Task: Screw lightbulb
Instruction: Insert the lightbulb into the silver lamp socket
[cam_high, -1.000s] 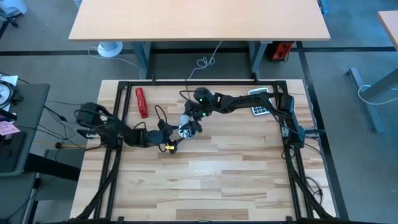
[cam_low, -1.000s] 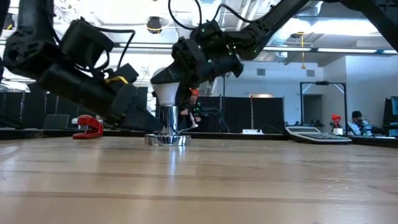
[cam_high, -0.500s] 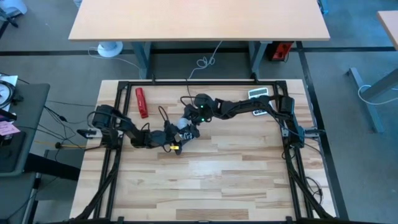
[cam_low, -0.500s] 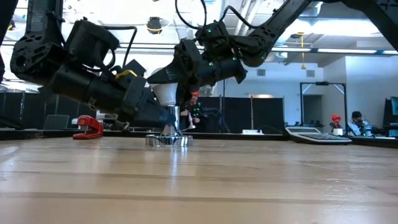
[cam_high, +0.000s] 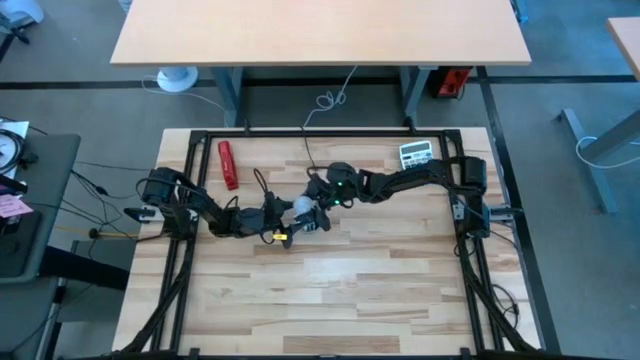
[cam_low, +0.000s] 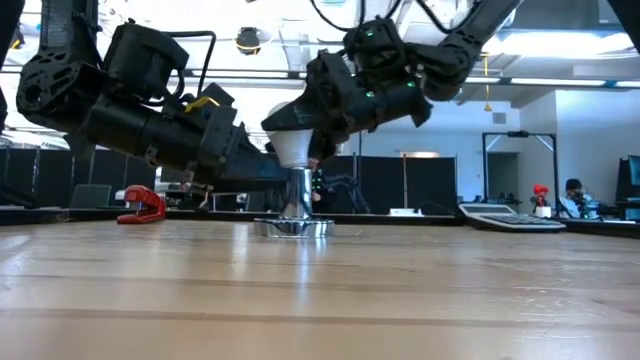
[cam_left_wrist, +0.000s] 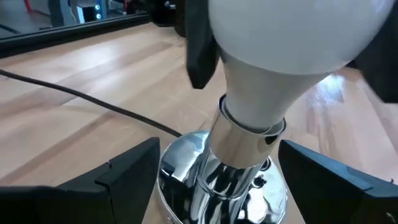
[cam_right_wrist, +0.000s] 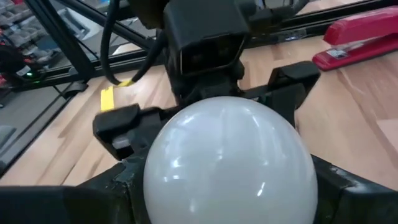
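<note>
Threading is the step in hand: the right gripper (cam_low: 300, 135) clasps the one lightbulb (cam_low: 291, 147), its grey base seated in the single chrome socket (cam_low: 295, 208), which stands mid-table. The left gripper (cam_left_wrist: 217, 180) hangs spread, its fingers (cam_left_wrist: 127, 171) flanking the socket untouched. Next, probably, the left clamps the socket while the right twists.

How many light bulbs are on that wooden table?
1. The white pear-shaped lightbulb sits upright in the shiny metal socket near the table's middle, with the right gripper around its globe and the left gripper either side of the socket. No others show.
</note>
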